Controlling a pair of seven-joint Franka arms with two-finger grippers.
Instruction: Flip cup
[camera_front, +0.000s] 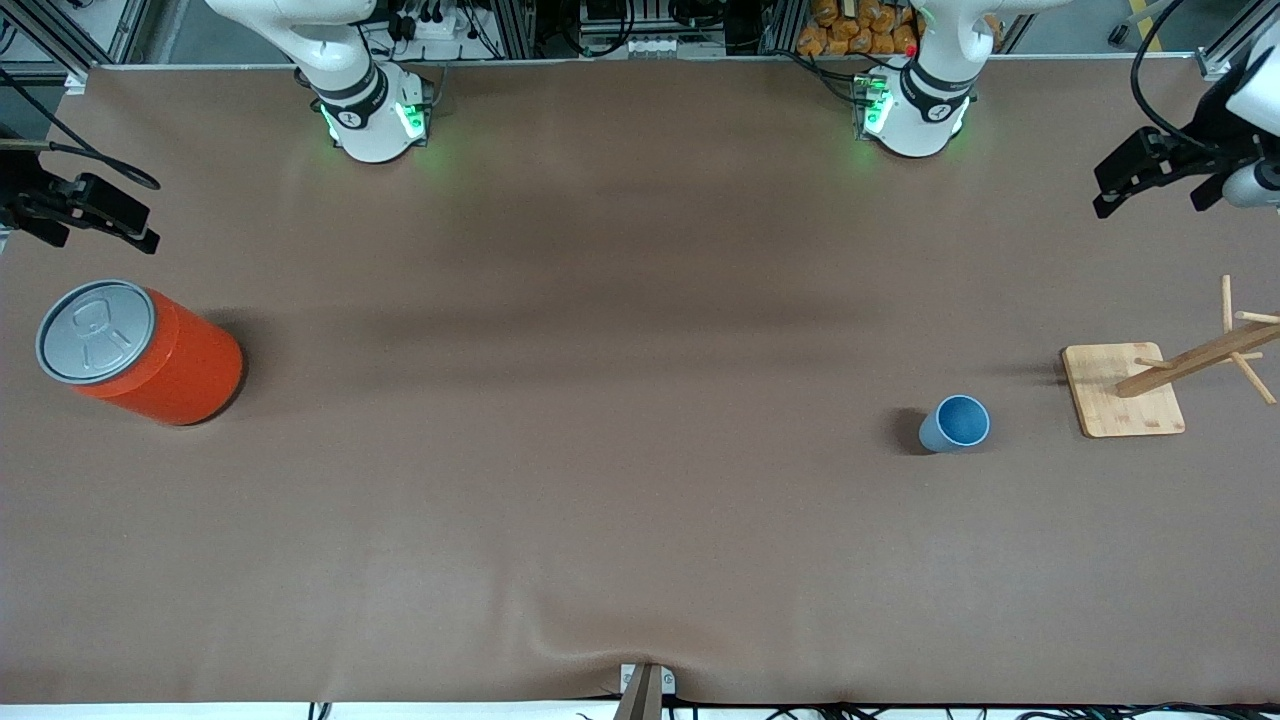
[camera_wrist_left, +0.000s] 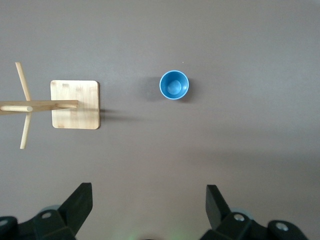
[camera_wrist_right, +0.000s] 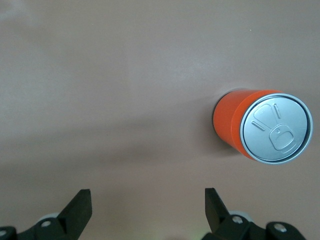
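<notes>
The small light blue cup (camera_front: 955, 424) stands upright with its mouth up on the brown table, toward the left arm's end. It also shows in the left wrist view (camera_wrist_left: 174, 85), deeper blue inside. My left gripper (camera_wrist_left: 149, 200) is open and empty, high over the table, apart from the cup. In the front view it (camera_front: 1112, 190) hangs at the table's left-arm end. My right gripper (camera_wrist_right: 148, 200) is open and empty. It (camera_front: 138, 226) hangs high at the right arm's end, near the orange can.
A large orange can (camera_front: 140, 350) with a grey pull-tab lid stands toward the right arm's end and shows in the right wrist view (camera_wrist_right: 260, 127). A wooden peg rack on a square base (camera_front: 1125, 395) stands beside the cup, nearer the table's end; its base (camera_wrist_left: 75, 104) also shows in the left wrist view.
</notes>
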